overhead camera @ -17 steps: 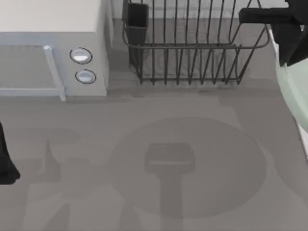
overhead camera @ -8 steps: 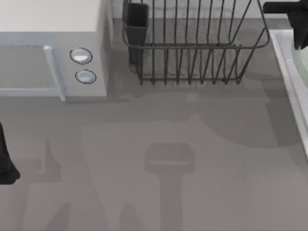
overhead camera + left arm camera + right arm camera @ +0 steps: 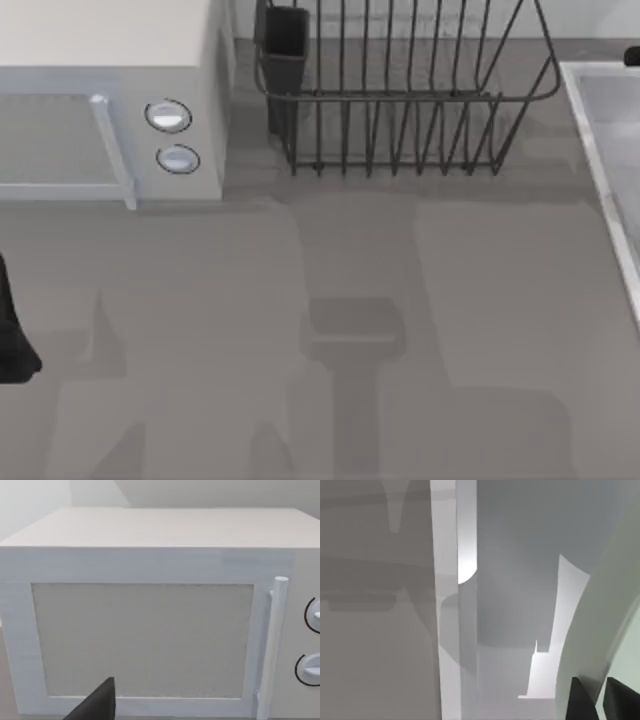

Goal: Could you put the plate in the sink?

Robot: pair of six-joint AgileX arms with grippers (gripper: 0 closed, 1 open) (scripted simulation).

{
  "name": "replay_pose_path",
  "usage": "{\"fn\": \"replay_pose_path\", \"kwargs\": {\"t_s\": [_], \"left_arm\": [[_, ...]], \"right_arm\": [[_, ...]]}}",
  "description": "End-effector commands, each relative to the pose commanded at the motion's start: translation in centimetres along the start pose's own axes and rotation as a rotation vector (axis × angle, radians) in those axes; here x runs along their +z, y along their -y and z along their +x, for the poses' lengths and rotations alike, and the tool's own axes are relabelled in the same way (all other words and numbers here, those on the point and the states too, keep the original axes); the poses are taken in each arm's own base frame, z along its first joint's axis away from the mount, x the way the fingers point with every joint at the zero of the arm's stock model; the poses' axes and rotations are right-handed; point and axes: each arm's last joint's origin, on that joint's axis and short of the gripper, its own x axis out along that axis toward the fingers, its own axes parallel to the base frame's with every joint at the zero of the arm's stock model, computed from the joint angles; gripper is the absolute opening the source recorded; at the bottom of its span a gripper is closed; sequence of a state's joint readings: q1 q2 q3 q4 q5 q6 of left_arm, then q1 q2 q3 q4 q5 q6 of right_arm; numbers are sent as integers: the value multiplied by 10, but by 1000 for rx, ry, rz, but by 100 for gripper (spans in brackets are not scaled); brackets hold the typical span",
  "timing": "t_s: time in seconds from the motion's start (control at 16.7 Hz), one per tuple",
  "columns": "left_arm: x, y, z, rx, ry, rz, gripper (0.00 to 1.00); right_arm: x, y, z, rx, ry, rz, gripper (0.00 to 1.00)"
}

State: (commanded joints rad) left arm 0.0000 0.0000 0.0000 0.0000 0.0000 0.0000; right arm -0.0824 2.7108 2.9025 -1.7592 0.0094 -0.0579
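Note:
The pale mint-green plate shows in the right wrist view as a curved edge hanging over the sink's basin. My right gripper is shut on the plate's rim, with a dark fingertip on either side of it. The sink is a light grey-white basin with a raised rim; in the top view the sink lies along the right edge. My left arm is parked at the table's left edge, and its gripper faces the microwave.
A white microwave with two round knobs stands at the back left. A dark wire dish rack with a black cup holder stands at the back middle, just left of the sink. Bare grey tabletop lies in front of them.
My right arm has carried the plate rightward out of the top view and over the sink. The plate's round shadow has left the tabletop. The left arm has not moved.

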Motion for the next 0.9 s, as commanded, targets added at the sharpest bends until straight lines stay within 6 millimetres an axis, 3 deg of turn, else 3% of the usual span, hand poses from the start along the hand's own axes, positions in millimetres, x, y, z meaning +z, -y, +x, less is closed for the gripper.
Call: {"fn": "replay_pose_path", "kwargs": {"t_s": [0.18,0.9], "left_arm": [[0,0,0,0,0,0,100],[0,0,0,0,0,0,100]], "right_arm": [[0,0,0,0,0,0,0],[0,0,0,0,0,0,90]]}}
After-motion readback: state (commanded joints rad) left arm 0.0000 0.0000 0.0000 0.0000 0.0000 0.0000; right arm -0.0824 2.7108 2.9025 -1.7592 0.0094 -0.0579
